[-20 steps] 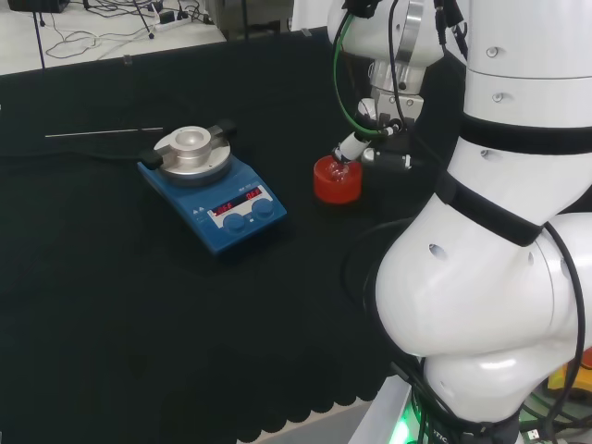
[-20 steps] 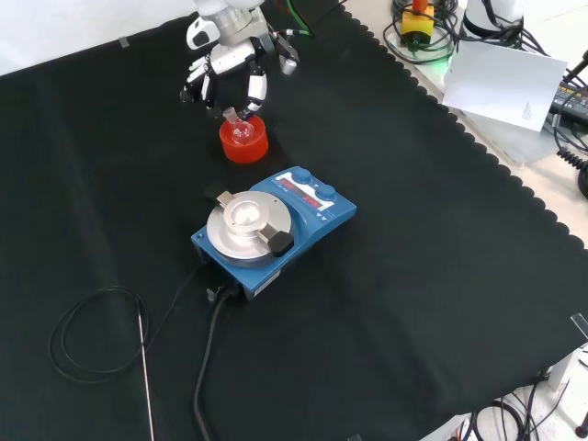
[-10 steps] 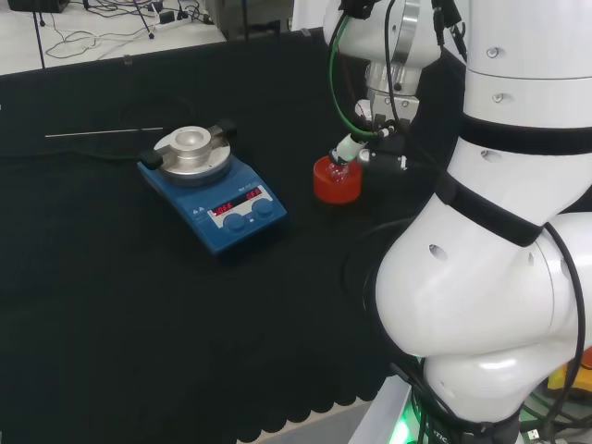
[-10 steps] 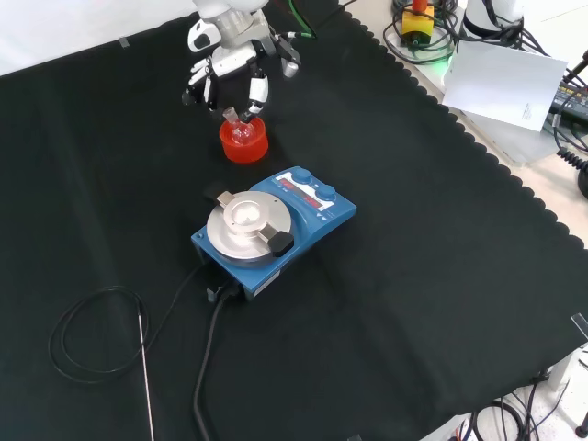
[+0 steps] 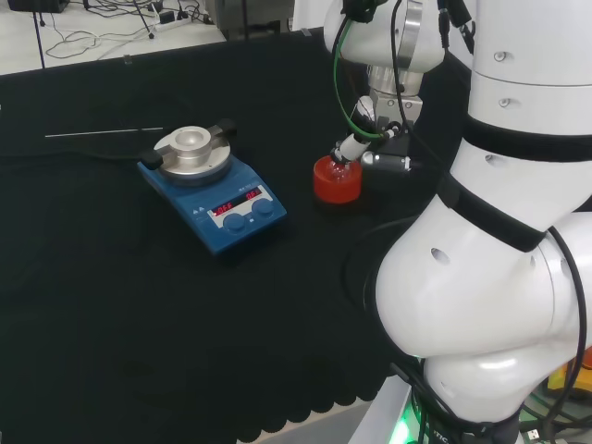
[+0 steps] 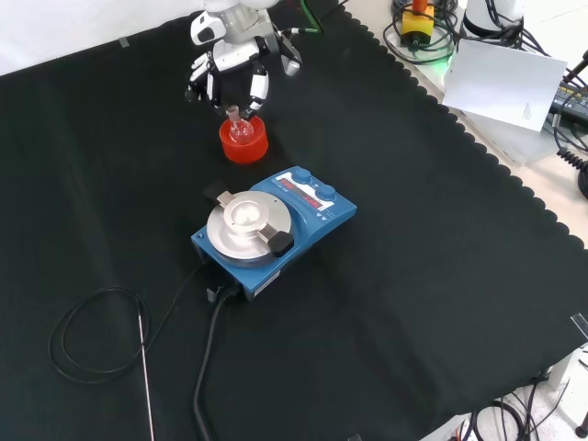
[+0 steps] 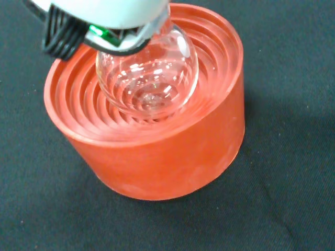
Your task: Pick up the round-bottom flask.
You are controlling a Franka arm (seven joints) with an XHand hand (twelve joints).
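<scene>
The round-bottom flask [image 6: 241, 130] is small and of clear glass. It sits bulb down in a red ribbed stand [image 6: 244, 146] on the black cloth. The hand [image 6: 231, 64] hangs straight over it, fingers [image 6: 258, 90] pointing down and spread on both sides of the neck. In the head view one finger [image 5: 351, 146] reaches the flask [image 5: 340, 167] at its neck above the stand [image 5: 335, 187]. In the wrist view a white fingertip [image 7: 110, 13] covers the neck, while the bulb [image 7: 149, 78] rests in the stand's [image 7: 172, 157] grooves. I see no finger curled round the glass.
A blue hotplate stirrer [image 6: 274, 221] with a round metal top stands near the stand, its black cable [image 6: 92, 331] looping over the cloth. A thin metal rod [image 6: 144, 367] lies beside the cable. The arm's white links [image 5: 499, 231] rise at the head view's right.
The hand has shifted slightly above the stand and its fingers have drawn a little closer to the neck. The flask still sits in the stand.
</scene>
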